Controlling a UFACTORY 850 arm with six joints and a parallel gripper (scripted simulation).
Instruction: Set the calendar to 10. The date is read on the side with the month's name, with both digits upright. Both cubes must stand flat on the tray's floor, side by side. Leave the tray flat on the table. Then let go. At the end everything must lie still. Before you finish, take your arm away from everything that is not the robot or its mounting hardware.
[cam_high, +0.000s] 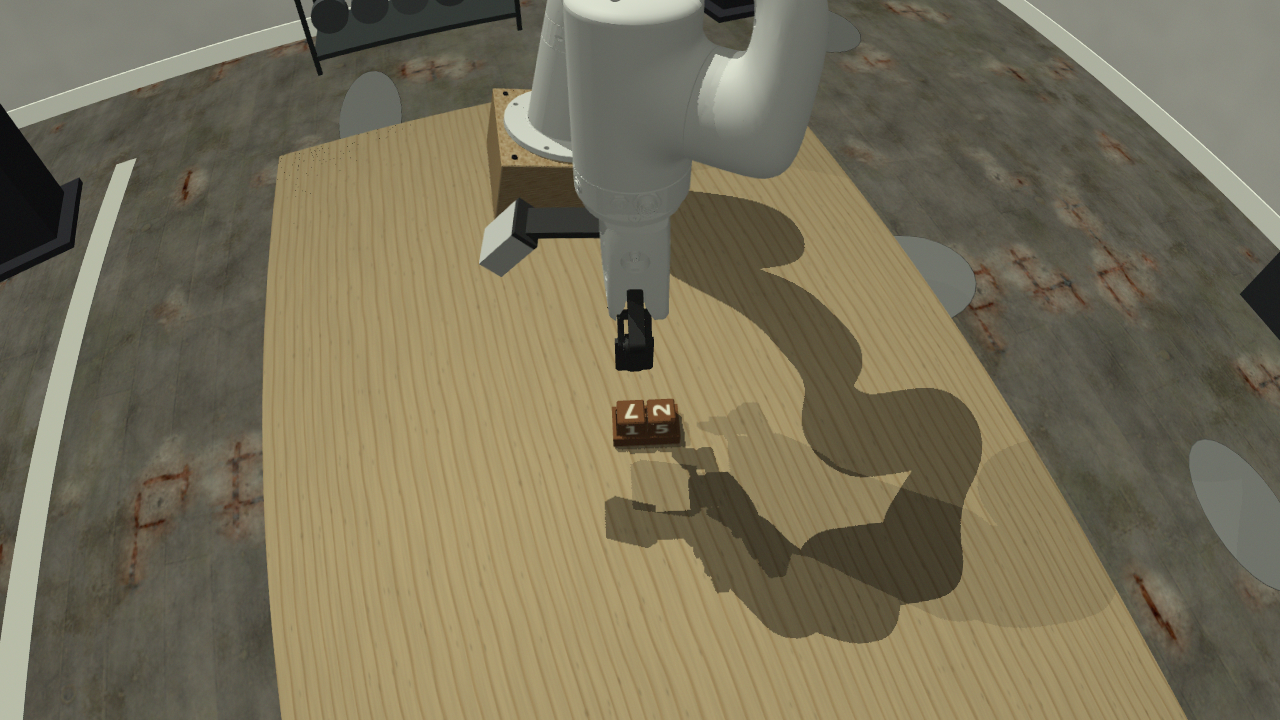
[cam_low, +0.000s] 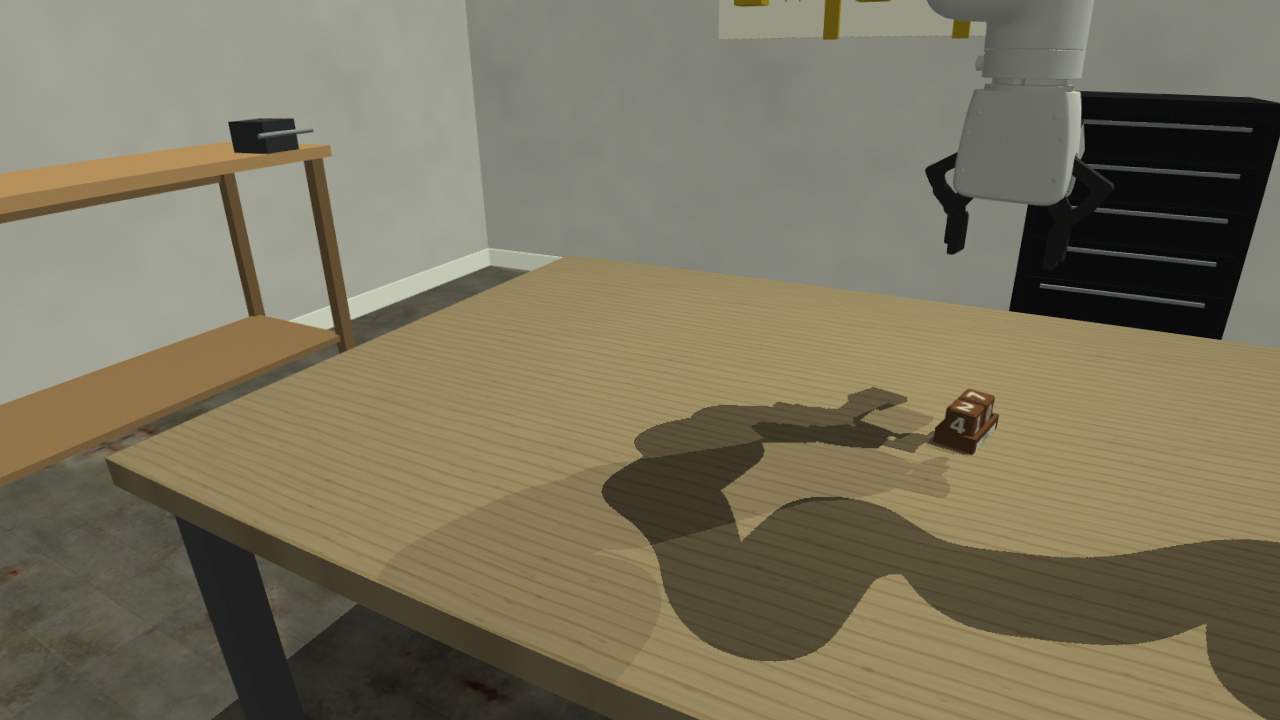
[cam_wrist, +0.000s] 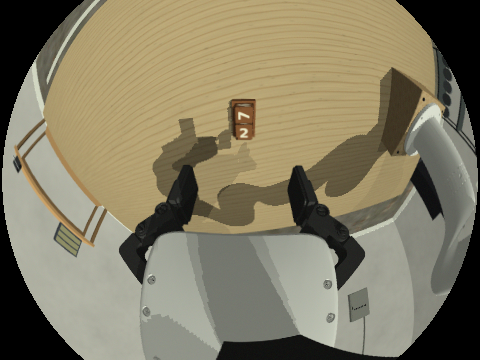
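Two brown cubes stand side by side in a small brown tray (cam_high: 648, 436) near the middle of the table. The left cube (cam_high: 631, 419) shows 7 on top and 1 on its near face. The right cube (cam_high: 662, 417) shows 2 on top and 5 on its near face. In the exterior view the right cube shows a 4 on the end face. In the wrist view the cubes (cam_wrist: 243, 119) lie far below. My gripper (cam_low: 1005, 231) is open and empty, high above the table, well apart from the cubes; it also shows in the top view (cam_high: 633, 344) and the wrist view (cam_wrist: 242, 188).
The arm's base sits on a cork block (cam_high: 528, 161) at the table's far end. A wooden shelf (cam_low: 161, 295) stands left of the table, and a black drawer cabinet (cam_low: 1154, 214) stands behind it.
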